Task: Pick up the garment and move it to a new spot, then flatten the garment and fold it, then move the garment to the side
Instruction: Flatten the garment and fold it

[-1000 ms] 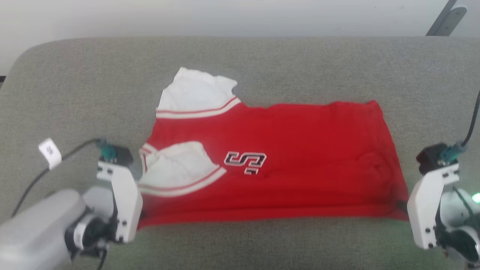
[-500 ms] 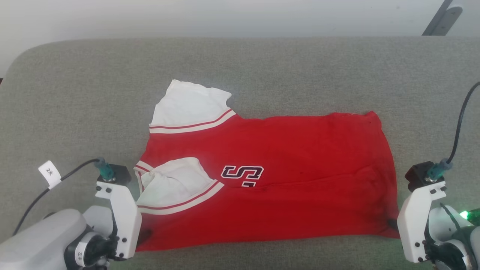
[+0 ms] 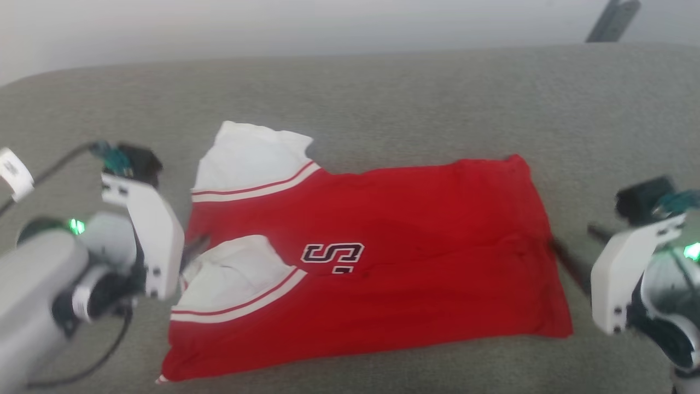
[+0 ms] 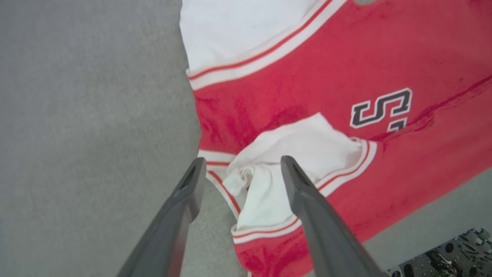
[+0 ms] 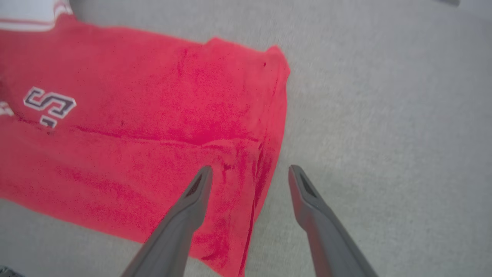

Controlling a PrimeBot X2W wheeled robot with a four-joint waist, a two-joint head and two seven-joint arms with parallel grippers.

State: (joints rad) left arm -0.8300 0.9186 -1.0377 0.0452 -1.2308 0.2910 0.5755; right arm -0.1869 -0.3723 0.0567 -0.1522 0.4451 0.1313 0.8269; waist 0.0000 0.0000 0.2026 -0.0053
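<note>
Step in hand: folding, as I judge it. The garment (image 3: 415, 230) lies doubled along its length on the grey cloth-covered worktop (image 3: 383, 98), and its lettering (image 3: 332, 256) is cut off by the fold.
Left claw (image 4: 242, 161): spread wide and holding nothing. It straddles the garment's shoulder edge, with one finger over bare worktop and the other over cloth.
Right claw (image 5: 250, 168): also spread wide and empty. It straddles the hem edge, with its inner finger over red cloth and its outer finger over grey worktop.
Contact: both claws look lifted off the cloth, though I cannot tell this for certain.
Where the garment is: between the two claws, reaching from under the left claw's fingers to under the right claw's inner finger.
Near sleeve (image 3: 229, 273): crumpled and turned in over the red body, directly ahead of the left claw's fingertips.
Far sleeve (image 3: 251, 158): sticks out beyond the folded body, further ahead of the left claw and off to its side.
Next move calls for: probably tucking in the far sleeve or pinching one short end for a second fold. Either way the claw must close on both layers together so the first fold holds.
Risk: the jersey cloth is limp, so a one-layer pinch would likely drag the fold open.
Count: one garment, two sleeves, two claws, four fingers, one worktop.
</note>
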